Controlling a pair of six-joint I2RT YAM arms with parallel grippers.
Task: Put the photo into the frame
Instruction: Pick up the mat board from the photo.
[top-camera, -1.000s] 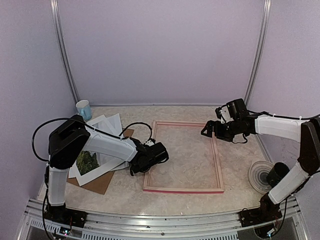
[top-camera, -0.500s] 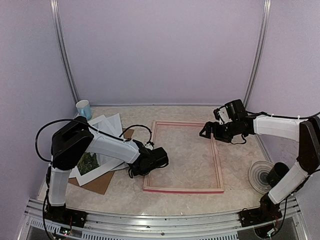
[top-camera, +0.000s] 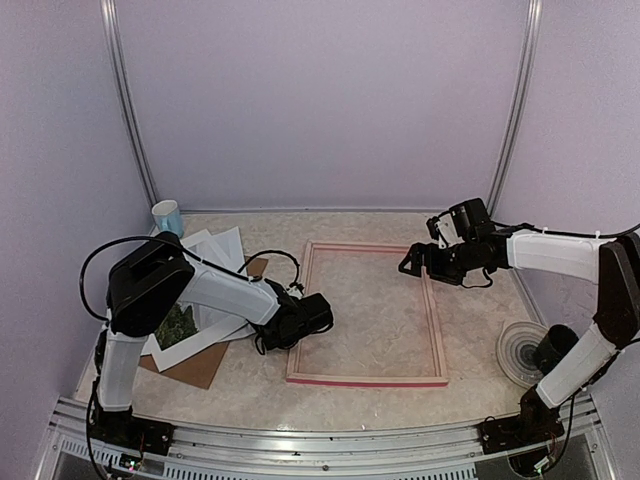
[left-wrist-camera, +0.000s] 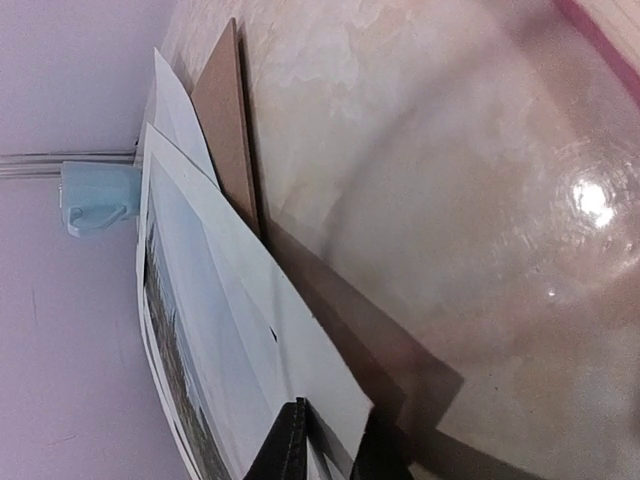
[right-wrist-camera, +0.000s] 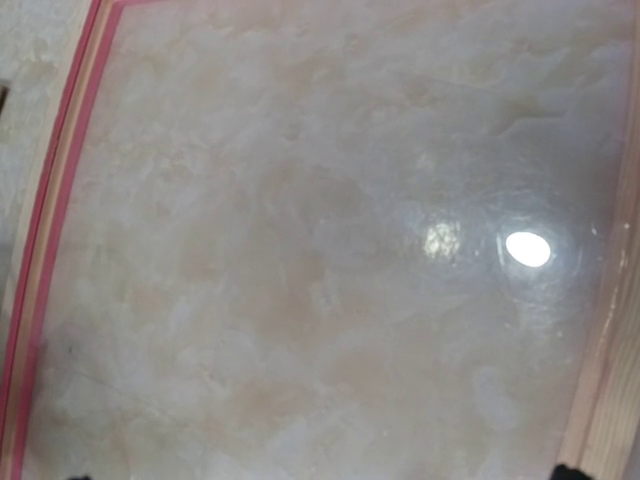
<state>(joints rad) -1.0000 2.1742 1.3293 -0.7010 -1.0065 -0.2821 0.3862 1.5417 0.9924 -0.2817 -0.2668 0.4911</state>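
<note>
The likeliest slip is that the left pincer (left-wrist-camera: 330, 425) takes the wrong sheet. Just ahead of its fingertips lies a loose stack: the white mat (left-wrist-camera: 262, 300) on top, with the photo (left-wrist-camera: 185, 340) showing through the mat's cut-out beyond the tips. The brown backing board (left-wrist-camera: 226, 140) is below and to 1 side. Because these edges sit so near each other, a pinch could catch only the mat, or 2 layers at once. A pull could then drag the whole pile or crease a corner.

Its fingers (left-wrist-camera: 288, 450) are drawn near together with the corner of a white sheet between them. It looks like the mat, but whether they already clamp it, or have the photo too, cannot be told.

The frame (top-camera: 370, 380) lies flat behind this pincer's wrist, on the side away from the stack. The right pincer (top-camera: 410, 265) hangs above the frame's right rail, near its far end, spread wide and holding nothing.
</note>
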